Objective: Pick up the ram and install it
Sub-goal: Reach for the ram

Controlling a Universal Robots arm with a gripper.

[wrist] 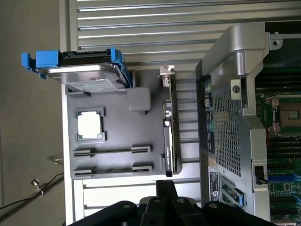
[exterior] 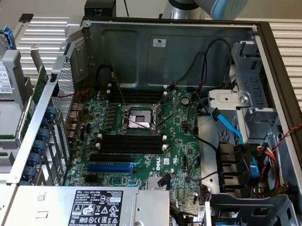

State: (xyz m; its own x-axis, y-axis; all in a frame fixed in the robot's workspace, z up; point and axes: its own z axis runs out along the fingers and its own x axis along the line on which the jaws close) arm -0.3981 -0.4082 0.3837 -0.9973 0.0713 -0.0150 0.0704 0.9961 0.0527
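- Two slotted holders sit at one end of the flat grey plastic tray (wrist: 117,113), which lies on the exterior view's left, just beside the case.
- In the holder nearest that end edge lies the ram (wrist: 113,170), a long, thin green circuit-board stick set on its edge. The other holder carries a thin dark strip that I cannot identify.
- Further along the tray come a square silver processor chip (wrist: 90,125) and, at the opposite end, a silver hard drive in a blue caddy (wrist: 89,75).
- The black gripper (wrist: 165,189) hangs over the worktop off the ram's end of the tray, apart from the stick. I cannot tell whether it is wide or narrow.
- I judge the pick-up to be in hand and barely begun. It calls for lining up squarely along the stick's thin top edge.
- The open grey metal computer case (exterior: 148,46) lies on its side, and the green motherboard (exterior: 133,161) shows its long black plastic memory slots (exterior: 133,144) unfilled.
- A white slatted worktop (exterior: 300,38) carries everything, and a plain pale wall stands behind it.
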